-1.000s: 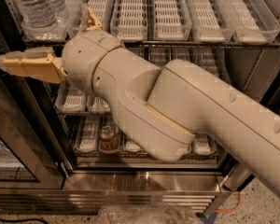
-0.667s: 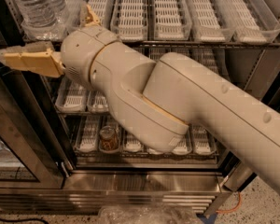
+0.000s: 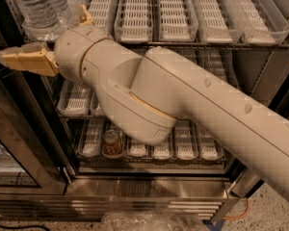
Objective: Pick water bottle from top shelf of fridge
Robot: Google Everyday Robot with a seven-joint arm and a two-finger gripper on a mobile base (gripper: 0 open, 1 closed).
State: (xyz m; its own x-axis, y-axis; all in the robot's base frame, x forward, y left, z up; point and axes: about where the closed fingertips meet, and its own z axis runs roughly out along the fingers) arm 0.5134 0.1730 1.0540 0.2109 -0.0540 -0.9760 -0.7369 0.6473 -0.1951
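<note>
One end effector (image 3: pixel 39 36) moved beside water bottle (image 3: pixel 41 6).

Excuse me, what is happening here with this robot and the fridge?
A robot arm reaches into the open fridge. Its claw is at the left, just below the front of the top shelf, close to the water bottle standing at that shelf's left end. The bottle is not lifted yet.

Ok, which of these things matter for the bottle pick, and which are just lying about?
Job: clear ribbed plastic water bottle; chrome wire top shelf with clear lane trays; stainless-steel fridge; tan gripper, just below-left of the bottle.
Lying about: reddish-brown drink can, lower rack; crumpled clear plastic on the floor.
</note>
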